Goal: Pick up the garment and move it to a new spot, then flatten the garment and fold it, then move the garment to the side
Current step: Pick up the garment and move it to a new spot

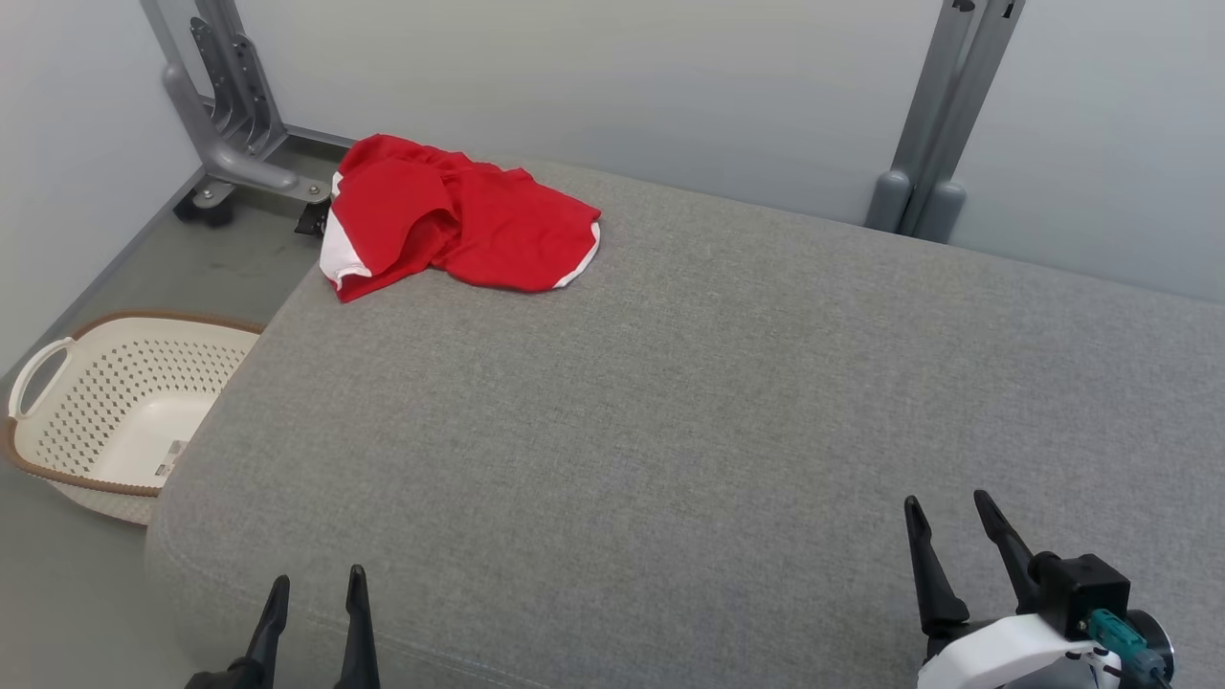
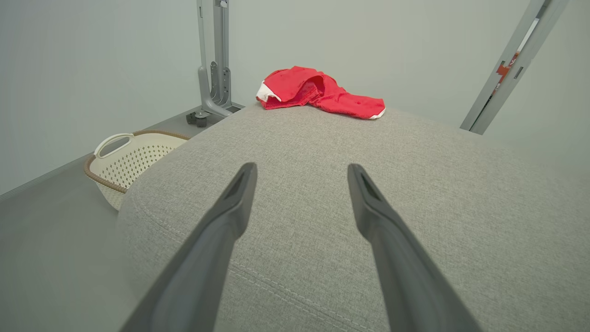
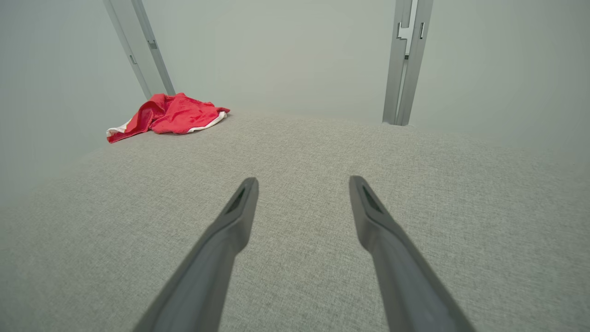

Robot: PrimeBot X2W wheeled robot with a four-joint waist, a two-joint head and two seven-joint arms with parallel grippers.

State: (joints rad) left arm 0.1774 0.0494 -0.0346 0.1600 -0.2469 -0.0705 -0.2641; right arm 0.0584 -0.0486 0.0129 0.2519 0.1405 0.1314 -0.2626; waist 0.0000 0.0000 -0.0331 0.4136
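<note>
Left gripper (image 1: 318,577): jaws spread fully, nothing held, poised over the near edge of the grey cushion (image 1: 670,402). Right gripper (image 1: 947,501): likewise wide and empty, at the near right.

The red garment (image 1: 459,215), white-trimmed, lies crumpled at the far left corner — well apart from both grippers. A laundry basket (image 1: 134,316) stands on the floor to the left.

Judgement: pickup not yet begun. The left arm appears to have the shorter reach. It should come down on a raised fold near the bunched middle and pinch fabric only — not upholstery — before lifting clear.

Matt red cloth garment (image 1: 450,212) on coarse grey woven upholstery (image 1: 689,402); perforated glossy plastic basket (image 1: 115,411).
</note>
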